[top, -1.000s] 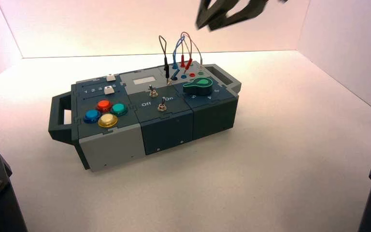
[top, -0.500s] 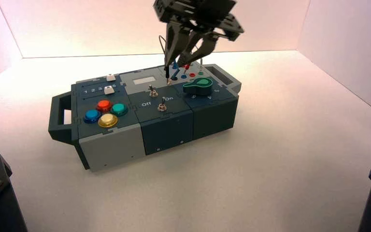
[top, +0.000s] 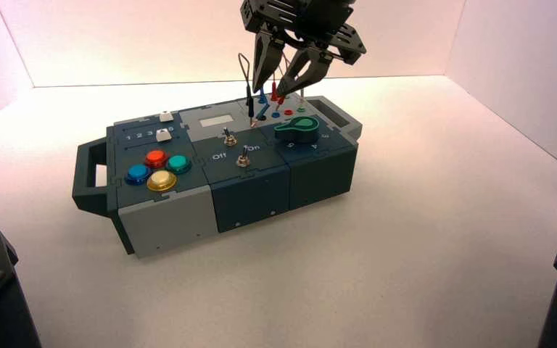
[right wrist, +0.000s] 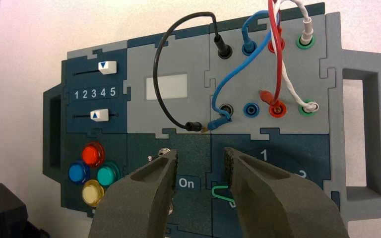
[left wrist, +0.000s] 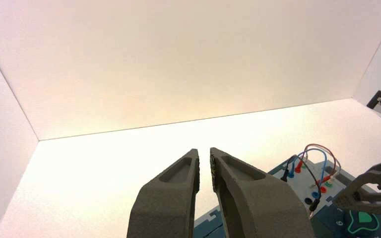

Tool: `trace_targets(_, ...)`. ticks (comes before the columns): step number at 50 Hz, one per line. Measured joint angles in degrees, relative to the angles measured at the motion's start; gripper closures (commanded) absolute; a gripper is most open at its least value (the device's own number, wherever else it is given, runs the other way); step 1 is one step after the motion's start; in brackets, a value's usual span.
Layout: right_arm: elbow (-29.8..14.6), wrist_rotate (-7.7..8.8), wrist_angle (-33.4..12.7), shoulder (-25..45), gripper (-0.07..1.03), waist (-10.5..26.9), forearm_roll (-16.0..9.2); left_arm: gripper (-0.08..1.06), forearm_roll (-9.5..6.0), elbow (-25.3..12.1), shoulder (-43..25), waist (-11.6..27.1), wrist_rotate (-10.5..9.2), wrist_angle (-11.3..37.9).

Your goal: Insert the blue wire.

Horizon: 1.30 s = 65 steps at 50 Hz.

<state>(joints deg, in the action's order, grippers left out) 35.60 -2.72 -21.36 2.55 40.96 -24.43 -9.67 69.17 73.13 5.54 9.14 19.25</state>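
Note:
The blue wire (right wrist: 238,69) has one plug standing in the far blue socket (right wrist: 248,47). Its other plug (right wrist: 220,121) lies loose on the grey panel beside a black socket (right wrist: 225,110), and the near blue socket (right wrist: 251,109) stands empty. My right gripper (right wrist: 201,158) hovers open above the box with nothing between its fingers; in the high view the right gripper (top: 270,88) hangs just over the wire loops. The blue wire (left wrist: 322,158) also shows far off in the left wrist view. My left gripper (left wrist: 204,151) is parked away from the box, fingers nearly together and empty.
A black lead (right wrist: 161,79) has one loose plug (right wrist: 193,126) next to the blue one. Red (right wrist: 277,69) and white (right wrist: 297,94) leads loop over the sockets. The box (top: 174,217) also bears toggle switches (top: 244,158), a green knob (top: 297,129), coloured buttons (top: 161,180) and two sliders (right wrist: 107,67).
My right gripper came down from the top of the high view to just above the wire sockets, and its fingers spread wider. The wires and the left arm have not moved.

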Motion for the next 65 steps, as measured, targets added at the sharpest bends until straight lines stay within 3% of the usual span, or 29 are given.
trace_targets(19, 1.7, 0.00, 3.3, 1.5, 0.46, -0.7, -1.7, 0.83, 0.00, 0.0, 0.8, 0.1, 0.00, 0.0)
trace_targets(65, 1.5, 0.00, 9.9, 5.9, 0.48, -0.8, -2.0, 0.83, 0.00, 0.0, 1.5, 0.0, 0.09, 0.0)
